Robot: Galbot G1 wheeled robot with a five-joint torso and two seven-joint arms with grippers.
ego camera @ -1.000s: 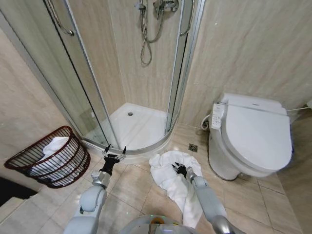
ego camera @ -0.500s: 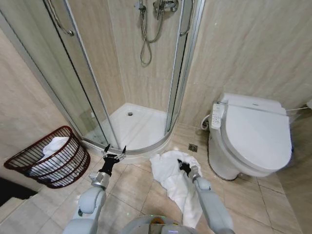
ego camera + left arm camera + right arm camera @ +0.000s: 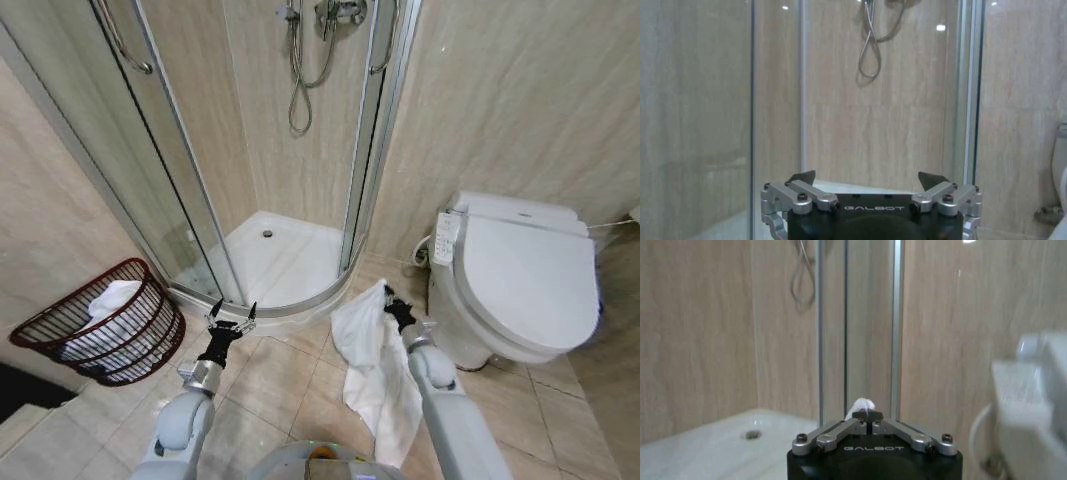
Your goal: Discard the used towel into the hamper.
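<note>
The tiled floor (image 3: 265,385) lies open between the curved shower base (image 3: 275,265) at the far side, the toilet (image 3: 520,280) on the right and the hamper (image 3: 105,325) against the left wall; the shower's glass door frame (image 3: 365,140) stands upright just beyond the right arm. The right gripper (image 3: 392,304) is raised off the floor near the toilet's left side, its fingers pinched together on a top corner of the white towel (image 3: 375,375), a tuft of which pokes out between the tips (image 3: 862,405) in the right wrist view. The towel hangs down from that grip, its lower part trailing onto the near floor. The left gripper (image 3: 230,315) hovers by the shower threshold, just right of the hamper, fingers spread wide and holding nothing. The hamper sits tilted on the floor, well left of the towel, with white cloth (image 3: 110,300) already inside.
</note>
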